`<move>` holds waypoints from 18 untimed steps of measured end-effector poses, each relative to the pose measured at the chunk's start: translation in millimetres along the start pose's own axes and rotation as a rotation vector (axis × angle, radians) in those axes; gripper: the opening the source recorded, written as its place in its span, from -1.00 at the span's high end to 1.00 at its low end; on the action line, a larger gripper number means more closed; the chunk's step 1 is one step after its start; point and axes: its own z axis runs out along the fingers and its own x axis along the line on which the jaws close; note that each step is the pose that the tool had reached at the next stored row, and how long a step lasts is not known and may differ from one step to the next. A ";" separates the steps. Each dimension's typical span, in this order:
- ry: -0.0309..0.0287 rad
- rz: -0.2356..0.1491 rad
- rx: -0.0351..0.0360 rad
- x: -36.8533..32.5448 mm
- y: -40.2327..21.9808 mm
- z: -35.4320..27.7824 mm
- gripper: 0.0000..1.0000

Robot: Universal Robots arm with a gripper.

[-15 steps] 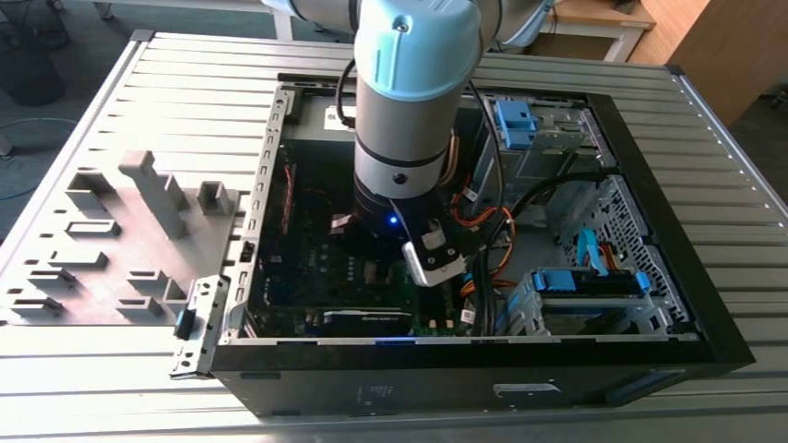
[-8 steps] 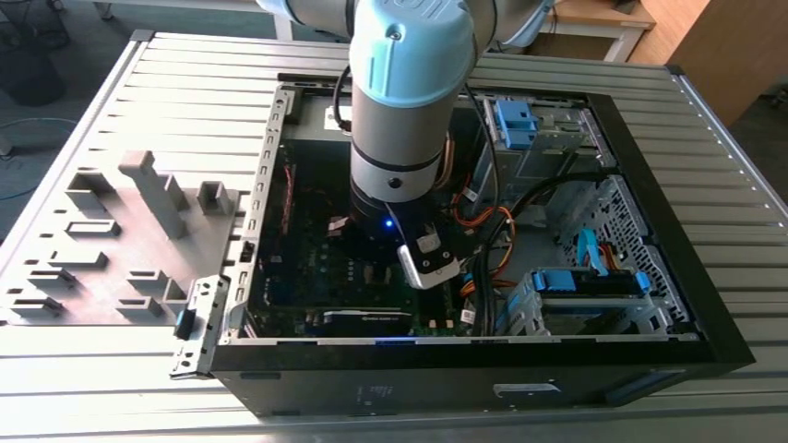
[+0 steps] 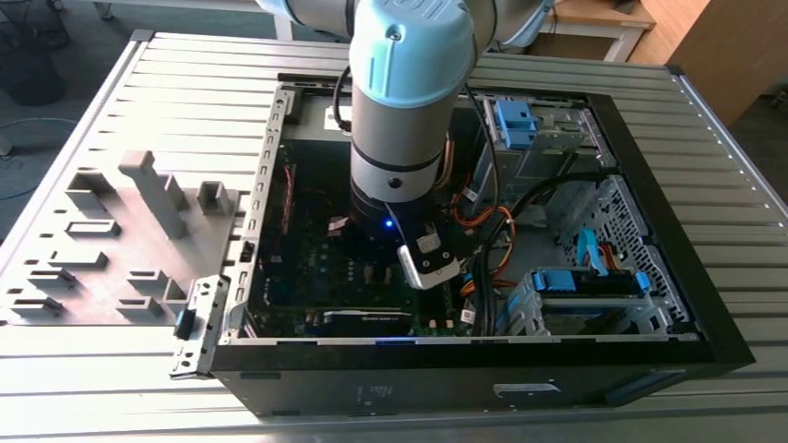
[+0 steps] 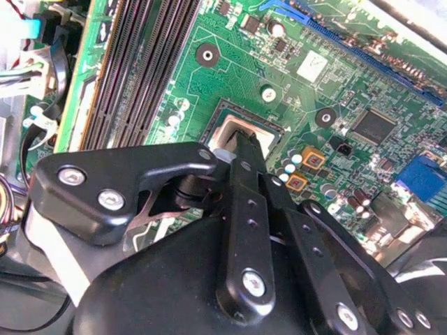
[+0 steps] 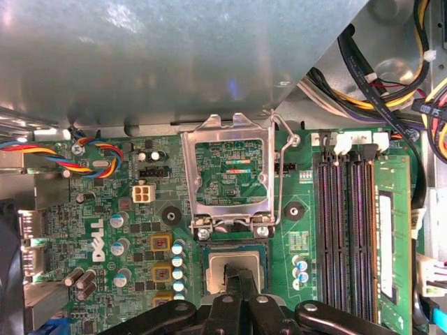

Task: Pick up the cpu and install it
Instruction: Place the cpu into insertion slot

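Holding the claw (image 4: 239,143) clenched deep inside the open computer case (image 3: 726,355), both fingers drawn together into one narrow point. Resting that point right at the silver-grey top of the cpu (image 5: 218,269) in the first wrist view, while being unable to tell whether it is touching the metal or hanging just above it. Finding the cpu lying flat and square in its socket on the green motherboard (image 5: 105,209), just beside the hinged metal frame (image 5: 190,174), swung open with the board showing through its window. Seeing the long black memory slots (image 5: 342,230) running along one side of the socket, near it but apart. Reaching the arm (image 3: 400,92) straight down into the case in the exterior view. Standing the case on a slatted metal surface (image 3: 739,185), with a grey tray of blocks (image 3: 124,240) lying on the exterior view's left, well apart from the arm.
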 end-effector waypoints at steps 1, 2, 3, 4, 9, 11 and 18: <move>-0.0001 0.000 -0.0001 0.0 0.0 0.3 0.79; 0.0000 0.000 -0.0001 0.0 0.0 0.8 0.79; 0.0000 0.000 -0.0001 0.0 0.1 1.5 0.79; 0.0000 0.000 -0.0001 0.0 0.0 2.4 0.79; 0.0001 0.000 0.0002 0.0 0.0 3.5 0.79; 0.0002 0.000 0.0005 0.0 0.0 4.6 0.79; 0.0001 0.000 0.0000 -0.1 0.0 5.8 0.79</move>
